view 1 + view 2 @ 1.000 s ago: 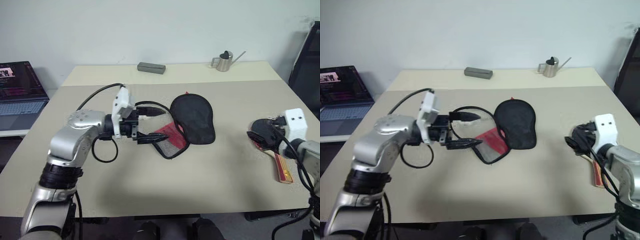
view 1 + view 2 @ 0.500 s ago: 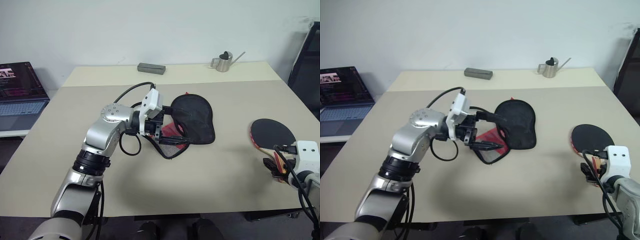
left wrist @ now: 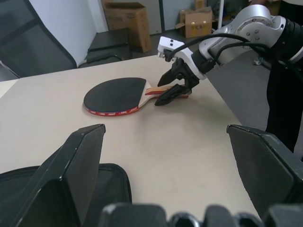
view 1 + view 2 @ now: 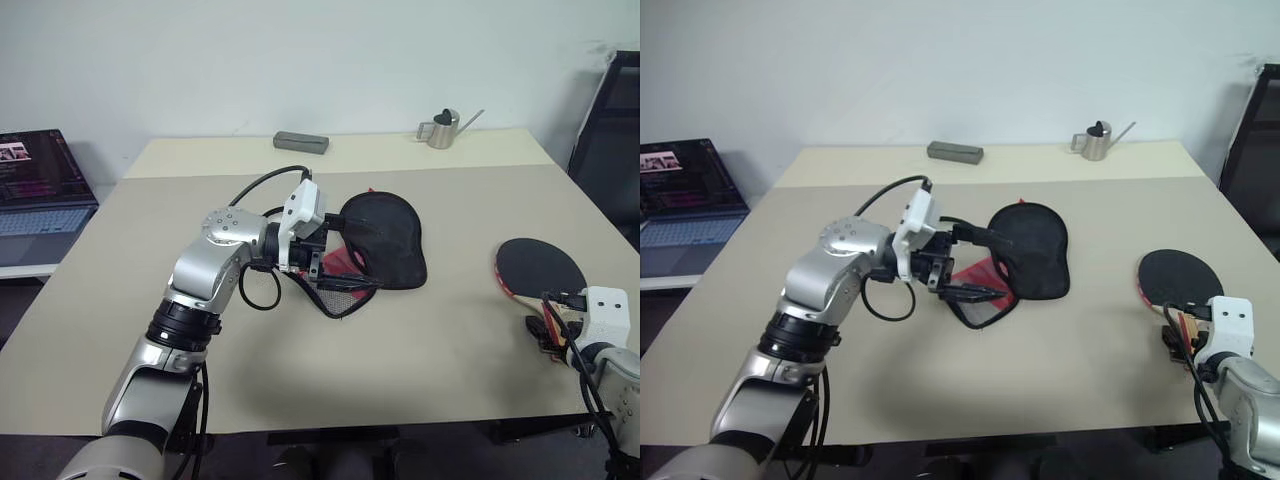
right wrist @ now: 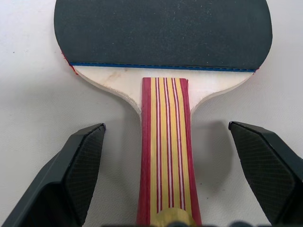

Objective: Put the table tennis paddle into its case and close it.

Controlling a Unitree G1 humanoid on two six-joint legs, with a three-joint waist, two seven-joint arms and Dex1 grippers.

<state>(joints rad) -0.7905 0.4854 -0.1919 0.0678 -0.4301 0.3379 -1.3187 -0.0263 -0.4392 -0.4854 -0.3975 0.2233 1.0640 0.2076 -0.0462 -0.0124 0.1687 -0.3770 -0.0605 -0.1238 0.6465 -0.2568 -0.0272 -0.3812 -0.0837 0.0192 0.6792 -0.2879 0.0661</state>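
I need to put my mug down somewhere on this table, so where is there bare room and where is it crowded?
Bare: the table near its front edge between the case and the table tennis paddle, and the left side toward the laptop. Also the back strip between the grey block and the small metal can. Crowded: around the case, where the left gripper sits, and at the paddle handle by the right gripper.
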